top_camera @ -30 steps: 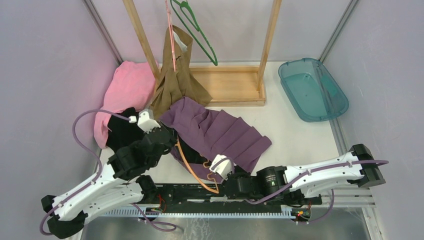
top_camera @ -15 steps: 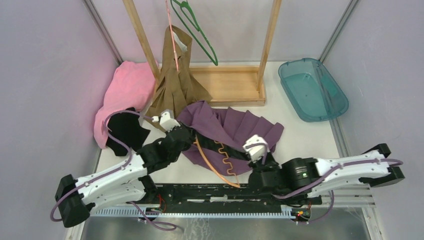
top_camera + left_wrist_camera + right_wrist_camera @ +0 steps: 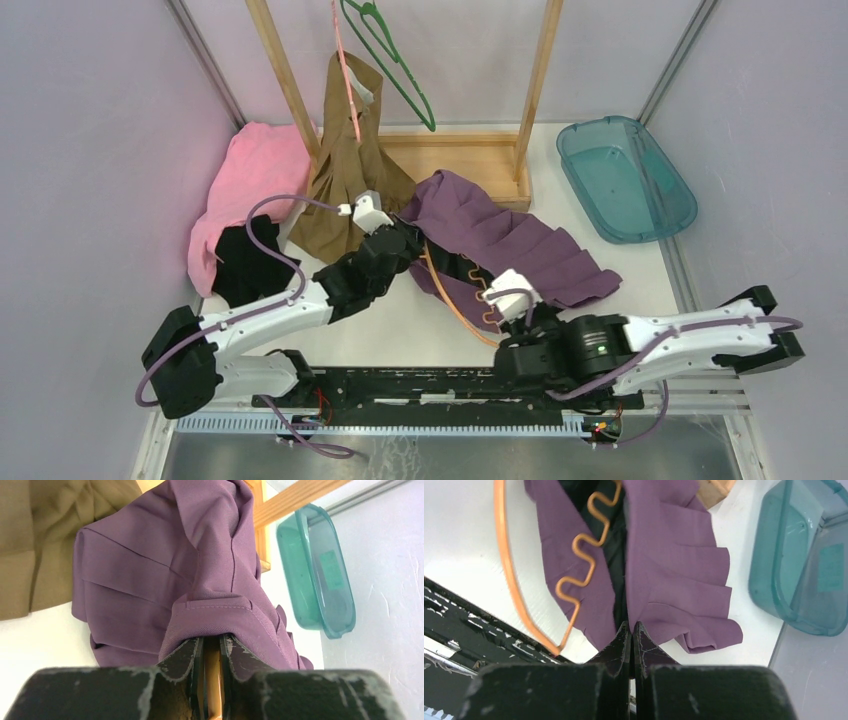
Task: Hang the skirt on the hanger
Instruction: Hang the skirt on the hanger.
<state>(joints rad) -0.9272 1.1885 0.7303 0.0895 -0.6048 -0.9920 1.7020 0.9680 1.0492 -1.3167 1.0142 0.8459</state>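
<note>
Currently on or above the tabletop point(image 3: 385, 322), listed with handling notes.

- Purple skirt point(image 3: 525, 248): pleated, with a dark lining. It is held up by both tools between the wooden rack point(image 3: 470, 172) and the arm bases, hem toward the teal tub point(image 3: 625, 180) and one corner against the rack's base.
- Orange hanger point(image 3: 499, 540): threaded into the skirt's waist opening. The wavy bar lies over the lining and the long curved side hangs outside the cloth above the bare surface.
- Left tool point(image 3: 211, 645): narrow, clamped on a bar of the orange hanger, with the waistband folded over its fingertips.
- Right tool point(image 3: 631, 628): closed tight at the near edge of the waist and apparently pinching the fabric there.
- Nearby: a brown garment point(image 3: 350, 170) hanging on the rack, a green hanger point(image 3: 400, 70), a pink cloth point(image 3: 255, 170) and a black cloth point(image 3: 240, 265).

Step in hand, as judged: seating the waistband along the hanger.

To do it well:
- Hold both grips firm.
- Draw the right tool away from the left along the line of the bar, so the waist tightens evenly over the wavy section rather than bunching at one end.
- Keep the pull low and slow. A thin pinch of cloth slips easily.
- Keep the left side clear of the brown garment just beside it.
- Leave the hanger's hook outside the fabric.
</note>
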